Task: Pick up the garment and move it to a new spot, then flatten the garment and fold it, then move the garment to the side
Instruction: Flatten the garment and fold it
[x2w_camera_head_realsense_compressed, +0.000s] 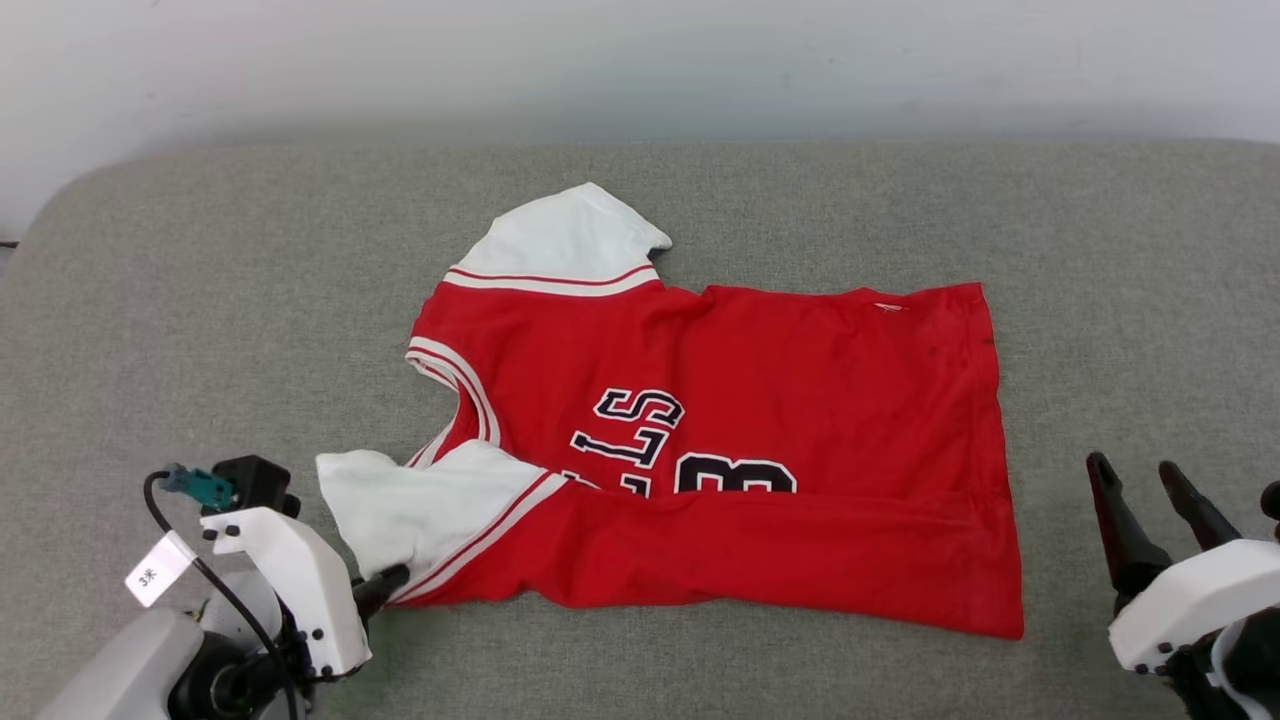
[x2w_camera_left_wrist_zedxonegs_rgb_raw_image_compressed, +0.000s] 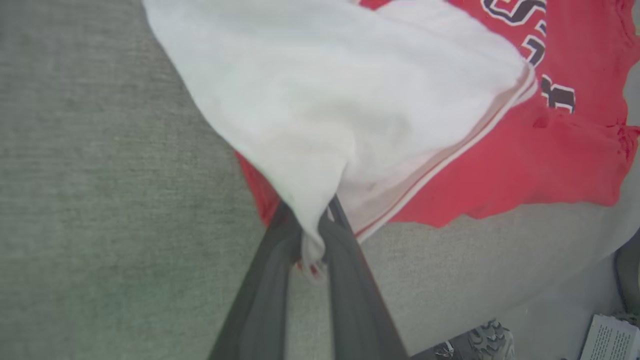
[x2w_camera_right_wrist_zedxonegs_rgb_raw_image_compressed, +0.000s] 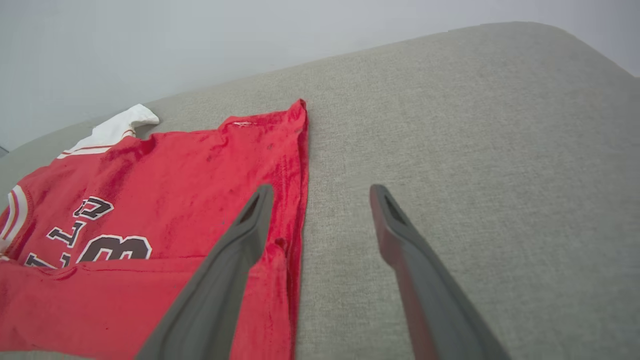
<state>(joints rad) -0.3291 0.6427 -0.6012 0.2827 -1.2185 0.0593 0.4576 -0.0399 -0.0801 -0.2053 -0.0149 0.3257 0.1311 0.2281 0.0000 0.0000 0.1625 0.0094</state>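
**Figure. Flattening in hand: left fingers clamped on the near sleeve**

The garment (x2w_camera_head_realsense_compressed: 760, 400) lies spread on the grey cushion (x2w_camera_head_realsense_compressed: 200, 300), with the collar toward the robot's left and the hem (x2w_camera_head_realsense_compressed: 985, 420) toward its right. Its near long edge is turned over and covers the lower part of the lettering (x2w_camera_head_realsense_compressed: 640, 430). The left gripper (x2w_camera_head_realsense_compressed: 395, 578) has its fingers together on the corner of the near sleeve (x2w_camera_head_realsense_compressed: 400, 510). The right gripper (x2w_camera_head_realsense_compressed: 1133, 468) stands just beside the hem's near corner with its fingers apart, holding nothing.

Step, as judged: the flattening is under way, and the turned-over near edge looks like the next part to be drawn out toward the robot. That move calls for holding the sleeve while the right gripper takes the hem's near corner, then drawing the edge out flat. The thin cloth could slip from so small a pinch.

Views compared: the left wrist view shows the pinch itself at the left gripper (x2w_camera_left_wrist_zedxonegs_rgb_raw_image_compressed: 310, 225). There the near sleeve (x2w_camera_left_wrist_zedxonegs_rgb_raw_image_compressed: 325, 100) narrows to a tongue between the fingers. A trace of red at the pinch suggests a second layer may be caught. The head view gives the whole layout, including the far sleeve (x2w_camera_head_realsense_compressed: 565, 240) lying flat. In the right wrist view the open right gripper (x2w_camera_right_wrist_zedxonegs_rgb_raw_image_compressed: 322, 192) frames the hem (x2w_camera_right_wrist_zedxonegs_rgb_raw_image_compressed: 300, 200), which runs beside one finger. They do not touch.
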